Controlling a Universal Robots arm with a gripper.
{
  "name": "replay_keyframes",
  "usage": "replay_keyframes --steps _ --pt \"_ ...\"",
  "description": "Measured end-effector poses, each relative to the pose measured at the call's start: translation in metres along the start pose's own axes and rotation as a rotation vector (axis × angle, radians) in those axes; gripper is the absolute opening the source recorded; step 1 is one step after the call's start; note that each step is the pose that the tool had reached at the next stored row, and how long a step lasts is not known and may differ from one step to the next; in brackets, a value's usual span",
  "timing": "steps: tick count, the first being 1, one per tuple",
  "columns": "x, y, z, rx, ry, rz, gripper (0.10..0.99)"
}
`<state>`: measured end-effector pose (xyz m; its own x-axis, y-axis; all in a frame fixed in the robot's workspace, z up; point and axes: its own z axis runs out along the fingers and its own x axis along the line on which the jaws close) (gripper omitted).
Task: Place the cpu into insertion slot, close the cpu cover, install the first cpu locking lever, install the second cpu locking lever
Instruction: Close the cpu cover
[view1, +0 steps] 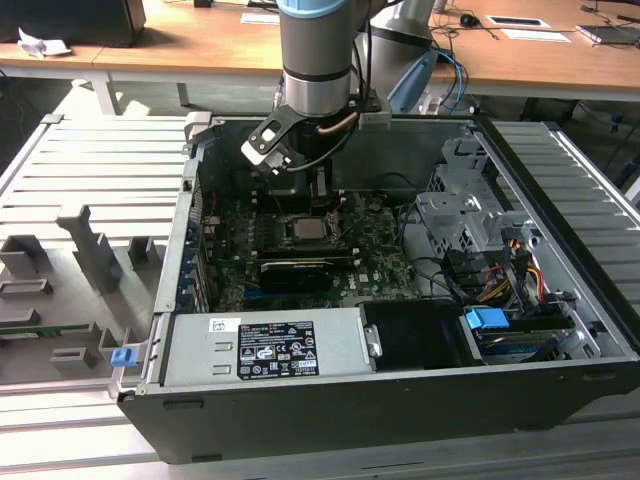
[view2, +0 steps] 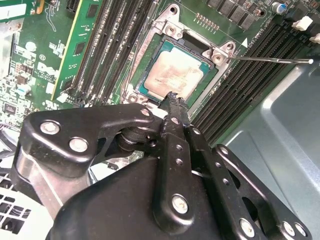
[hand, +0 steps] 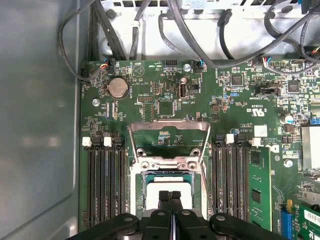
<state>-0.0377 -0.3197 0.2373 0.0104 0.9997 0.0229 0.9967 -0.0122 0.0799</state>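
My gripper (view2: 172, 97) is shut, fingers pressed flat together w/ nothing between them. I read that as a poking tip rather than a grasp: one narrow point can bear on a small chip w/o catching the parts around it. In the second wrist view the tip sits at the near edge of the cpu (view2: 176, 70), touching or just above it; can't tell which. The cpu lies flat, silvery face up, inside the insertion slot (view2: 146, 55) & square to its rim, so placing looks done or nearly so. The tip is prob. there to check or settle the seating. The cpu cover (hand: 168, 125) stands open, tipped back off the slot on the side of the round coin cell (hand: 117, 87). It has to be open, else nothing could reach the chip from above. A thin metal lever (view2: 270, 59) sticks out loose over the memory slots (view2: 240, 85), unlatched, which is what lets the cover stand free. In the exterior view my arm (view1: 318, 60) comes straight down into the open pc case (view1: 420, 410), an approach that keeps clear of its walls. Cover & both levers: not yet closed.
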Motion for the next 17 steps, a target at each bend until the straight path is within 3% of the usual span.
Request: replay_keyframes --steps 17 --pt "0.0002 0.0003 -0.0035 0.000 -0.0011 0.000 0.106"
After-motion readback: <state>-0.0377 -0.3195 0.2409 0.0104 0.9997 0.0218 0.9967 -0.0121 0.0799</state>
